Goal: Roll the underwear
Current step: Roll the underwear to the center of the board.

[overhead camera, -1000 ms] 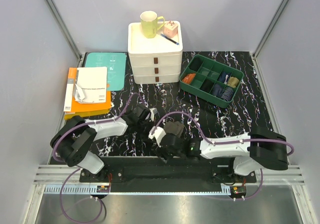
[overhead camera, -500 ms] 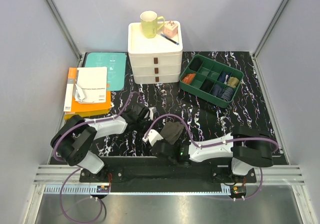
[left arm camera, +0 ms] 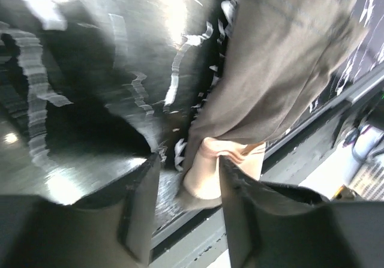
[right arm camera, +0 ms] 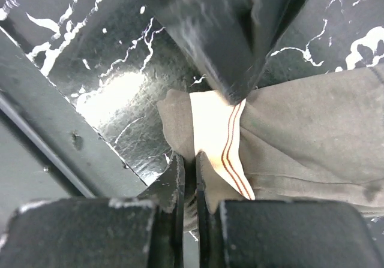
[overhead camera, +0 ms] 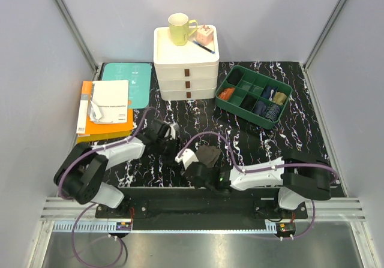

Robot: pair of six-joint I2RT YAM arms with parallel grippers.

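Observation:
One olive-brown underwear (overhead camera: 210, 155) lies bunched on the black marble table, near the front edge. Its beige waistband (right arm camera: 210, 124) with thin red stripes faces my right gripper (right arm camera: 190, 160). That gripper is shut on the cloth at the waistband's corner, also seen from above (overhead camera: 193, 166). My left gripper (left arm camera: 189, 163) stands open, and the folded waistband (left arm camera: 204, 172) shows between its fingers, against the right finger. From above the left gripper (overhead camera: 170, 130) sits just left of the bundle. A black underwear does not show.
A white drawer unit (overhead camera: 186, 70) with a yellow mug (overhead camera: 178, 28) stands at the back. A green divided tray (overhead camera: 238, 71) of sock bundles is at the back right. Books and papers (overhead camera: 108, 109) lie at the left. The table's front rail (overhead camera: 204, 202) runs close below the grippers.
My left gripper has opened and let go of the cloth, shifting slightly up and left. My right gripper has closed onto the waistband corner.

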